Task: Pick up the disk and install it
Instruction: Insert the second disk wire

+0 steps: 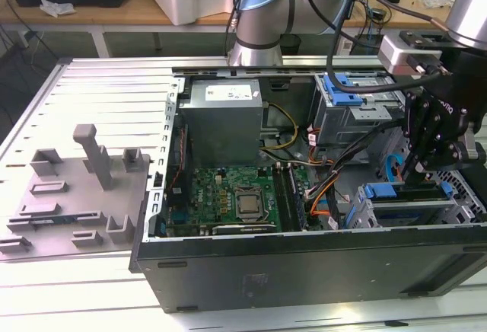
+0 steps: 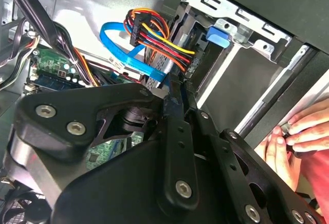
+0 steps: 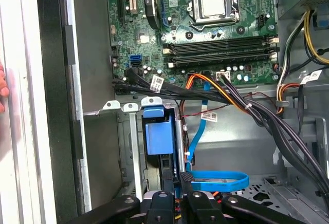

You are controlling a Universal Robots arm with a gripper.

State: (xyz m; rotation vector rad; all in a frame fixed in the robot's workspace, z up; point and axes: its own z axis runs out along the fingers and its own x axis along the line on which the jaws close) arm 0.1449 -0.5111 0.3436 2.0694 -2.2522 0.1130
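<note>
The disk [image 1: 415,193] stands on edge in the drive cage [image 1: 403,214] at the case's front corner, on the exterior view's right. The blue ends of its carrier show at either side. My gripper [image 1: 411,173] reaches down onto the middle of its upper edge. In the first wrist view the two fingertips [image 3: 168,179] sit close together, pinching the thin dark edge. The gripper [image 3: 176,180] is shut there, just behind the disk's blue carrier end [image 3: 158,134]. The second wrist view shows the gripper [image 2: 172,93] pointing into the cage.
The open computer case [image 1: 304,260] holds a motherboard [image 1: 236,202], a power supply [image 1: 224,119] and a second cage with a blue latch [image 1: 342,88]. Blue and orange cables [image 3: 216,180] run beside the gripper. A person's hand [image 2: 300,131] rests outside the case wall. A grey fixture plate [image 1: 72,195] lies at the exterior view's left.
</note>
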